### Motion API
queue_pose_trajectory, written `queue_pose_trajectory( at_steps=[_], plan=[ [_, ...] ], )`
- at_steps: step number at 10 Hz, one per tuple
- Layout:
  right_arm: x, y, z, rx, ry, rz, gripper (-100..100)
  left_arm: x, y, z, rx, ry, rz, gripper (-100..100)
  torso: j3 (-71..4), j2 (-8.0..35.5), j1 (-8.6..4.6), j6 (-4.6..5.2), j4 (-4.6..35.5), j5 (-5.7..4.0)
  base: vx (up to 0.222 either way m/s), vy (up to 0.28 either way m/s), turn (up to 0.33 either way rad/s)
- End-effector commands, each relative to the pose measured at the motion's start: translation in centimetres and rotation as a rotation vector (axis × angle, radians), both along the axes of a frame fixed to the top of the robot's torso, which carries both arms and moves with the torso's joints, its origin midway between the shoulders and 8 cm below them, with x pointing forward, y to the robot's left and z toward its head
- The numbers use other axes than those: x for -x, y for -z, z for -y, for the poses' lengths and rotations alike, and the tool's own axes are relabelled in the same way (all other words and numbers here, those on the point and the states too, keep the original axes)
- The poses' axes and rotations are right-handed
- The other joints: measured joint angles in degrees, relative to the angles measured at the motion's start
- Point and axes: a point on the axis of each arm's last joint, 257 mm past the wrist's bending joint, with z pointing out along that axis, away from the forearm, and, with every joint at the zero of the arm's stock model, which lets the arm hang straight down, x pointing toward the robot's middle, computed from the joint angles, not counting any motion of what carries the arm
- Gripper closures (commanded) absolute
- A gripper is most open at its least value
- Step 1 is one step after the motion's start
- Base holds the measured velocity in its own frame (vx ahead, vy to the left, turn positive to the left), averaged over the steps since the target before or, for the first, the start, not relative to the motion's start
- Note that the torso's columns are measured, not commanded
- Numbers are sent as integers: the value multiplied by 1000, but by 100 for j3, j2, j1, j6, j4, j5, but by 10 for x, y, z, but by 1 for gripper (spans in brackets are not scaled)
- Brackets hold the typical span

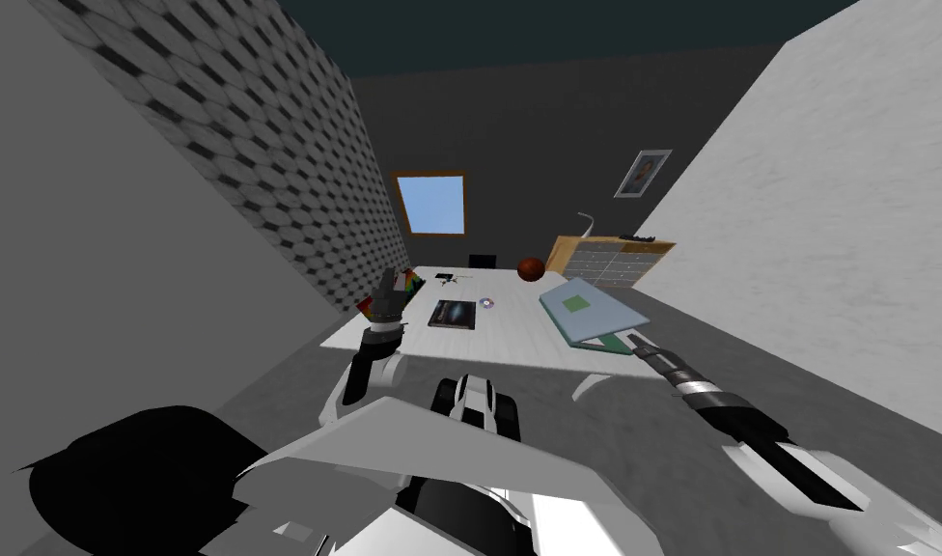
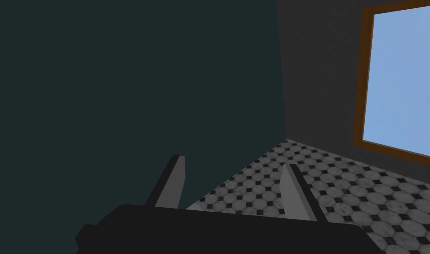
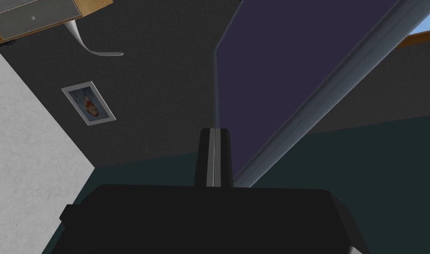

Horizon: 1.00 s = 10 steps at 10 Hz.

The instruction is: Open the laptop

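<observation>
Your grey-blue laptop with a green square on its lid (image 1: 587,311) lies right of centre in the head view, on the right part of the flat white bench (image 1: 517,338), close to its front edge. The lid stands partly lifted off the greenish base.

Your right claw (image 1: 637,340) reaches in from the lower right of the frame and meets the laptop at its near right corner. In the right wrist view, the right claw (image 3: 214,150) has its 2 blades pressed flat together. The lid's thin side edge runs straight on from their tips, with the dark purple screen (image 3: 298,66) and its pale rim spreading to one side. You cannot tell whether the tips pinch the lid or only rest against it.

Your left claw (image 1: 394,283) stands raised at the bench's left edge, left of centre in the frame and well apart from the laptop. In its wrist view, the left claw (image 2: 234,165) is spread wide and empty.

Mid-bench lie a dark flat rectangular slab (image 1: 453,314) and a small silver disc (image 1: 486,304) just beside it. A round brown ball (image 1: 530,269) sits toward the far edge.
</observation>
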Motion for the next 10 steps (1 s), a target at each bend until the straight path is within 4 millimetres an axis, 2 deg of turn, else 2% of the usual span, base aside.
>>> queue_pose_trajectory(
  at_steps=[1,2,3,6,7,10],
  plan=[
    [-2,9,-17,-46,-56,-7,100,0,0,0,0,0,0,0,-3,-7,-10,9,-2,-3,116,9,-168],
    [-1,8,-19,-47,-67,-2,100,0,0,0,0,0,0,0,-1,-1,-4,2,-1,-3,47,12,-3],
    [-4,17,-31,-85,-97,-17,100,0,0,0,0,0,0,0,8,13,1,2,3,-1,105,18,-324],
    [-2,23,-50,-126,-164,-19,100,0,0,0,0,0,0,0,-11,-18,-4,9,-6,-2,101,16,-216],
    [-3,32,-61,-163,-196,-38,100,0,0,0,0,0,0,0,-12,-10,-1,0,5,-3,-2,26,-185],
    [-2,30,-65,-165,-213,-30,100,0,0,0,0,0,0,0,-119,-19,-39,2,-6,-5,3,9,-61]
  ],
)
